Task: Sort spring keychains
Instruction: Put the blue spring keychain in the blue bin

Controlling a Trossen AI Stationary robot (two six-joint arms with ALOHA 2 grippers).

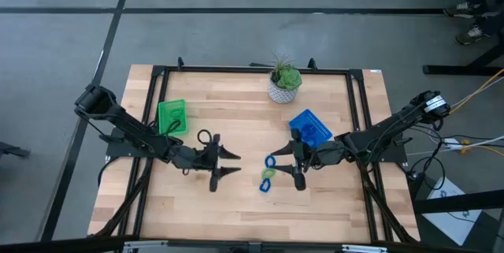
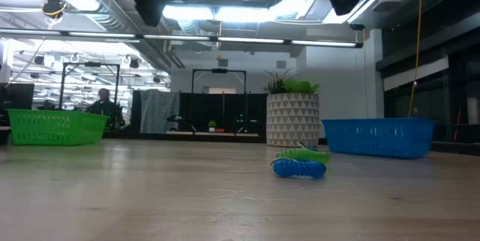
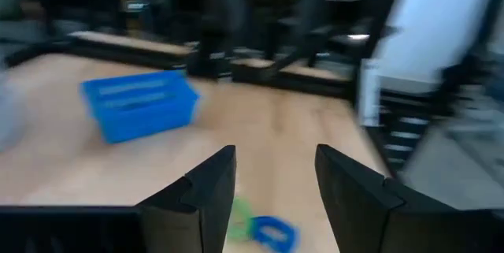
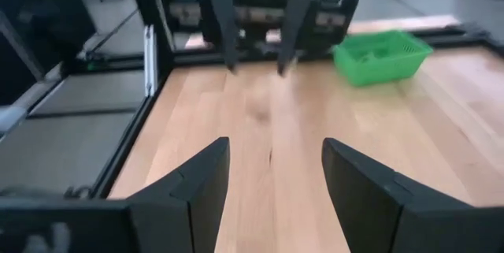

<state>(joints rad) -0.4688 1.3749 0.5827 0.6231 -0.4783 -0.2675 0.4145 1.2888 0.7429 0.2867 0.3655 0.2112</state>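
A few spring keychains lie flat on the table's middle: a blue one [image 1: 270,161], a light green one [image 1: 268,174] and another blue bit [image 1: 265,184]. The low view shows a blue keychain [image 2: 298,168] with a green one [image 2: 304,155] behind it. My left gripper [image 1: 234,163] [image 3: 274,154] is open, left of them and above the table; past its fingers lie the green keychain [image 3: 239,220] and the blue keychain [image 3: 272,232]. My right gripper [image 1: 290,165] [image 4: 274,146] is open, just right of them, facing the left gripper.
The green tray [image 1: 172,117] [image 2: 52,127] [image 4: 382,56] sits at the table's left. The blue tray [image 1: 309,127] [image 2: 379,136] [image 3: 140,105] lies right of centre. A potted plant [image 1: 283,83] [image 2: 292,118] stands at the far edge. Bare wood lies toward the near edge.
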